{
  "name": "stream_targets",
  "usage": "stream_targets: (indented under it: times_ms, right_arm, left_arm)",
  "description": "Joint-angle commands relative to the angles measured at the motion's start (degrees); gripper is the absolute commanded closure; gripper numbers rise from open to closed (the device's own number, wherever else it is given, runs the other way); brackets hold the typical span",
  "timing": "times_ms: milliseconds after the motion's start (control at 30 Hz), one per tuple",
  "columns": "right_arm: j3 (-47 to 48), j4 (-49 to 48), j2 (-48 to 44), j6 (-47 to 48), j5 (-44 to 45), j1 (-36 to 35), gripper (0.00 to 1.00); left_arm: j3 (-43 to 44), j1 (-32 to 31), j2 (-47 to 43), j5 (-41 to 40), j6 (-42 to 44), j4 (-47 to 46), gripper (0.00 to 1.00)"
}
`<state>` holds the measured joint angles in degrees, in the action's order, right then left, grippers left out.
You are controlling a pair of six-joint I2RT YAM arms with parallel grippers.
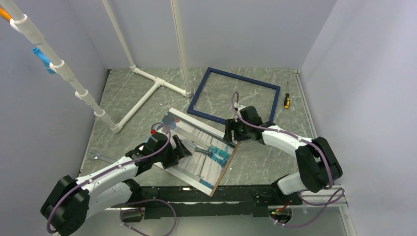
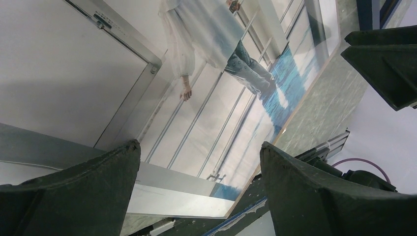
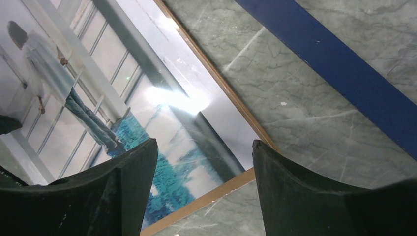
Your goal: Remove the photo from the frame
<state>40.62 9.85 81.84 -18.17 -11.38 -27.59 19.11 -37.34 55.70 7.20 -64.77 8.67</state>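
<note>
The photo (image 1: 201, 152), a glossy pale striped print with a small figure, lies tilted on a brown backing board (image 1: 225, 169) in the middle of the table. The empty dark blue frame (image 1: 199, 91) lies flat behind it, apart from it. My left gripper (image 1: 184, 147) stands open over the photo's left part; in its wrist view the photo (image 2: 206, 98) shows between the spread fingers (image 2: 98, 191). My right gripper (image 1: 231, 133) is open above the photo's right corner (image 3: 162, 123), with the board's edge (image 3: 216, 191) between its jaws and the frame (image 3: 344, 64) beyond.
A white pipe structure (image 1: 147, 93) stands at the back left. A yellow-handled screwdriver (image 1: 286, 101) lies right of the frame. Grey walls close in three sides. The right gripper's fingers (image 2: 383, 64) show at the top right of the left wrist view.
</note>
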Motion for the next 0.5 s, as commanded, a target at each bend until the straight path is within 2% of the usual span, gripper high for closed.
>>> stream_targets:
  times_ms: [0, 233, 367, 467]
  right_arm:
    - [0.86, -1.22, -1.56, 0.21, -1.78, -0.22, 0.28]
    - [1.99, -3.61, -1.14, -0.24, -1.88, -3.54, 0.26]
    - [2.25, -7.18, 0.52, -3.11, -3.14, -8.82, 0.29]
    - [2.34, -8.62, 2.4, -4.0, -2.26, -10.77, 0.31]
  left_arm:
    - [2.14, -0.24, -1.01, -2.01, 1.76, 4.39, 0.04]
    - [5.02, 0.03, -10.24, -7.01, 2.77, 16.22, 0.01]
    - [6.79, 2.86, -13.29, -10.78, 5.23, 24.41, 0.01]
    - [6.57, 6.44, -13.53, -8.8, 5.58, 26.87, 0.01]
